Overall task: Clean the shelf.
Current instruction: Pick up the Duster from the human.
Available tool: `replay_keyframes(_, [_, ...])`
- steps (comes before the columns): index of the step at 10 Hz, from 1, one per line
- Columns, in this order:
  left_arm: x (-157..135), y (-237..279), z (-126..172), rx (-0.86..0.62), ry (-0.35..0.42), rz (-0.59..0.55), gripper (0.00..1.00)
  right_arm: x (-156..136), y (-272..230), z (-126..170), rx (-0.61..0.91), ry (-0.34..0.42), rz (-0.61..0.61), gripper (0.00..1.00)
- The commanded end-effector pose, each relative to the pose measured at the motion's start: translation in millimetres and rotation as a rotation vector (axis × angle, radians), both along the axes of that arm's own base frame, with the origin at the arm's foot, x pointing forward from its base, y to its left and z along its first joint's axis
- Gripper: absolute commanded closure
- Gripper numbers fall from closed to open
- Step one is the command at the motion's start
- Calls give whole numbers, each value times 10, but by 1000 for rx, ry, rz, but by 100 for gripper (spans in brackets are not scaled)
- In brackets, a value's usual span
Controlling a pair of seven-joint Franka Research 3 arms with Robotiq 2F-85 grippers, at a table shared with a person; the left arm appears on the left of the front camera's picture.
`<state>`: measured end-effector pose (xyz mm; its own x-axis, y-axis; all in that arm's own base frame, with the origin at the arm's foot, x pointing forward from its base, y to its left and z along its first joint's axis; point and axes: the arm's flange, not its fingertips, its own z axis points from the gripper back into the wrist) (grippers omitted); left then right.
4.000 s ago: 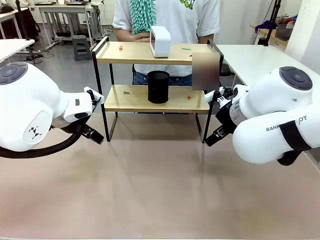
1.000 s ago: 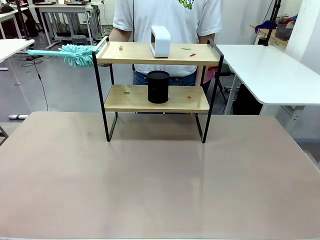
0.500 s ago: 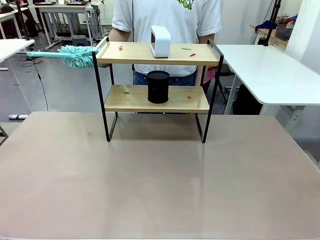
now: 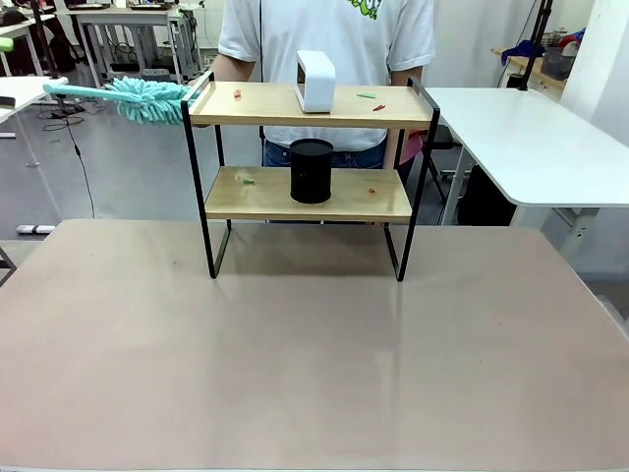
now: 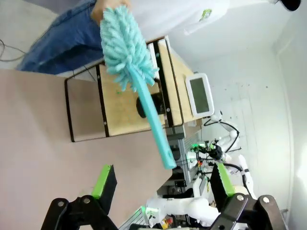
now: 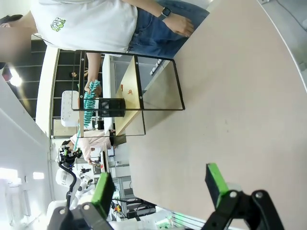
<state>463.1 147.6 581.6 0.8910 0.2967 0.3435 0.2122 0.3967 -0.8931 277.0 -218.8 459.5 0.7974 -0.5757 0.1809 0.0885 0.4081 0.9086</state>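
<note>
Right in front of the left wrist camera, the left gripper [image 5: 163, 184] is open wide and holds nothing. At 12 o'clock from it, the duster [image 5: 125, 45] points its long handle back at the gripper. I cannot tell how near the handle end is.

The right gripper [image 6: 159, 189] is open wide too, with nothing in it. It looks over the bench [image 4: 314, 374] from well away.

At 12 o'clock on the bench stands the shelf [image 4: 265, 104]. A white box [image 4: 315, 81] sits on its top board and a black cup [image 4: 312, 171] on the lower one. Small red and green bits [image 4: 366, 95] lie on both boards, so no cleaning looks done yet.

In the front view the duster sticks out from the shelf's top board toward 9 o'clock. I think the step now is to take it. To do that well, the left gripper should be wide open and line up so the handle goes between its fingers. It should go in slowly and close on the bare handle, not the fluff. It should pull away only when the person lets go.

Behind the shelf stands the person. The person's hand [image 5: 106, 6] seems to hold the fluffy end, level with the top board, handle out.
</note>
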Motion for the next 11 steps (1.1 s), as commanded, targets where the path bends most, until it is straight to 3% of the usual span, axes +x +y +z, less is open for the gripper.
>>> replay_keyframes(1, [114,-233,-100,24,11,-43,0,26,2,3,3,-37,4,0])
replay_keyframes(6, [619,-827,-272,-46,97,-129,0,26,2,3,3,-37,4,0])
replay_keyframes(11, [799,-821,-313,-110,124,-86,0,26,2,3,3,-37,4,0])
